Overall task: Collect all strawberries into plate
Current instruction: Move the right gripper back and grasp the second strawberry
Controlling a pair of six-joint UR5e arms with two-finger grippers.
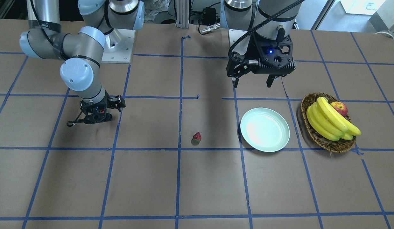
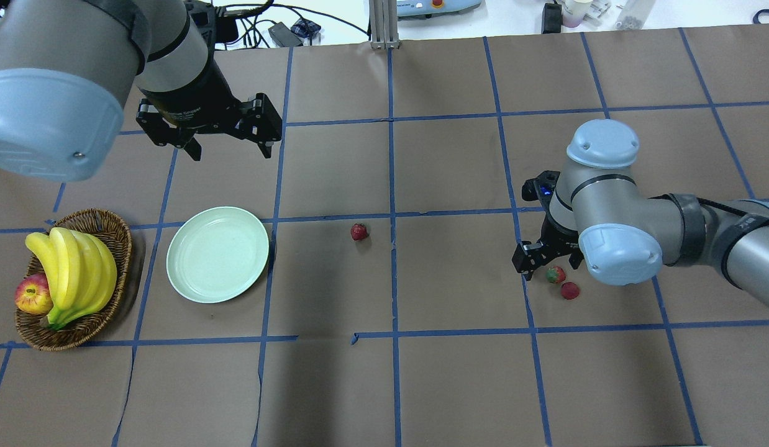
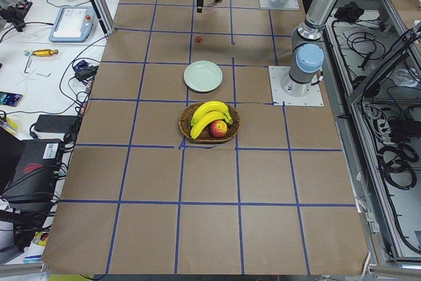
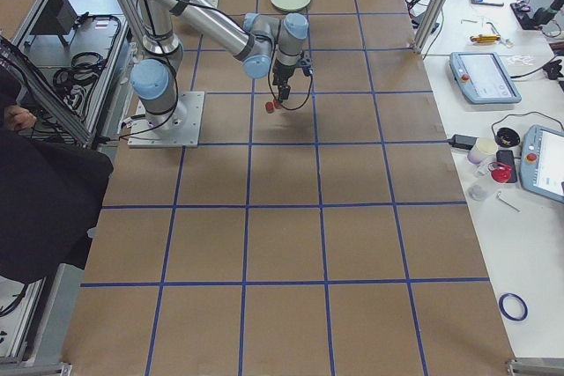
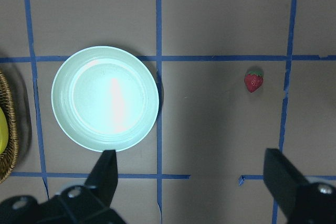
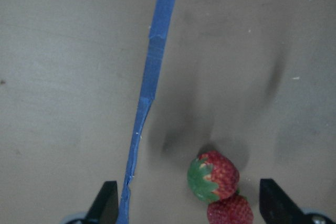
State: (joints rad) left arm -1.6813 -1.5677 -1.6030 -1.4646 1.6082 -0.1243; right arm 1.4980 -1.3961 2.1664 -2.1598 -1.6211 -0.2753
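Two strawberries lie touching on the table at the robot's right, also in the overhead view. My right gripper is open and low over them, one finger on each side, not touching; it shows in the overhead view. A third strawberry lies alone mid-table, also in the left wrist view. The pale mint plate is bare. My left gripper is open and empty, hovering high beyond the plate.
A wicker basket with bananas and an apple stands left of the plate. The table is brown with a blue tape grid. The right arm's wrist hangs over the two strawberries.
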